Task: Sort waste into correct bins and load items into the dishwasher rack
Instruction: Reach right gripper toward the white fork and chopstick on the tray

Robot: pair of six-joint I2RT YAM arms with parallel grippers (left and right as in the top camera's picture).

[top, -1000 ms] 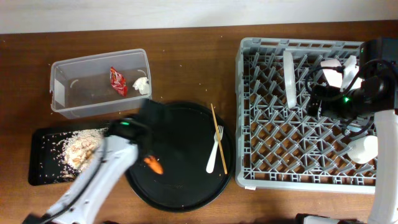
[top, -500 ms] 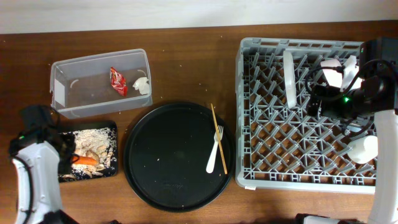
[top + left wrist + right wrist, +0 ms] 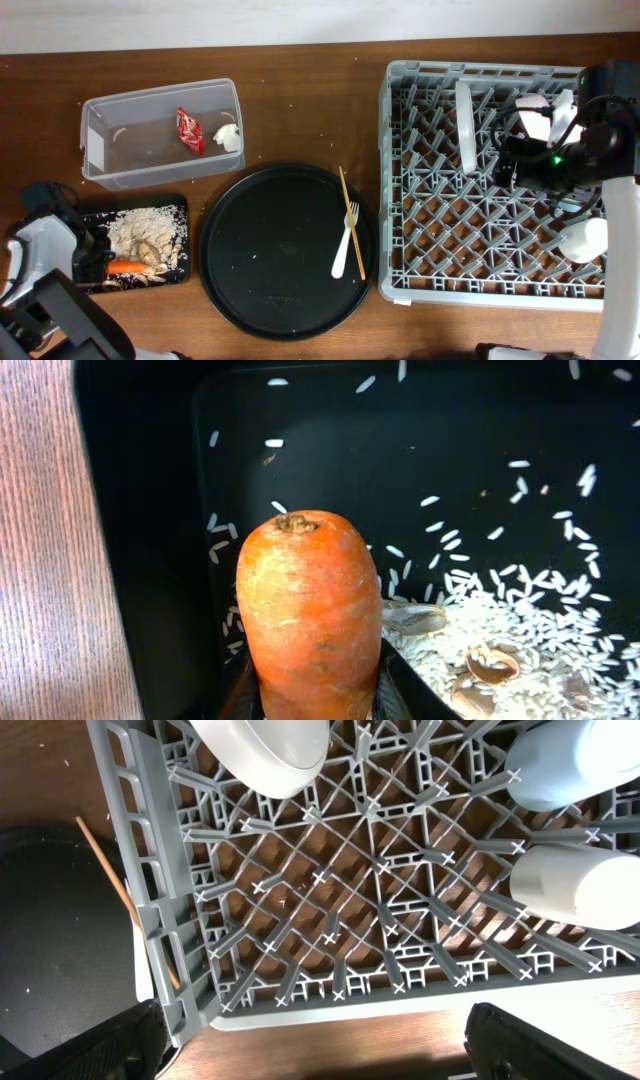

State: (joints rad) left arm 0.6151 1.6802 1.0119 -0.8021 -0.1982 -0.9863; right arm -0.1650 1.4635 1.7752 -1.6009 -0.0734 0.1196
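The orange carrot [image 3: 308, 620] is between the jaws of my left gripper [image 3: 320, 702], which is opening to let it go. It hangs low over the left part of the shallow black tray [image 3: 75, 225], beside the beige food scraps [image 3: 150, 233]. In the overhead view the carrot [image 3: 127, 267] lies at the tray's near edge. The clear tub [image 3: 130, 165] holds the red wrapper [image 3: 189, 130] and the white tissue [image 3: 229, 138]. My right gripper [image 3: 315, 1055] is open over the grey rack [image 3: 440, 230], with nothing between its fingers. The fork [image 3: 347, 240] and chopsticks [image 3: 352, 222] lie on the round black tray [image 3: 270, 260].
In the rack are an upright plate [image 3: 465, 125], a bowl [image 3: 265, 750], a light-blue cup [image 3: 575, 760] and a white cup [image 3: 580, 885]. The right arm [image 3: 575, 140] sits above the rack's far right corner. Rice grains are scattered across the black tray [image 3: 480, 420].
My left arm has swung left from the round tray to the black rectangular tray, carrying the carrot. The right arm has not moved.
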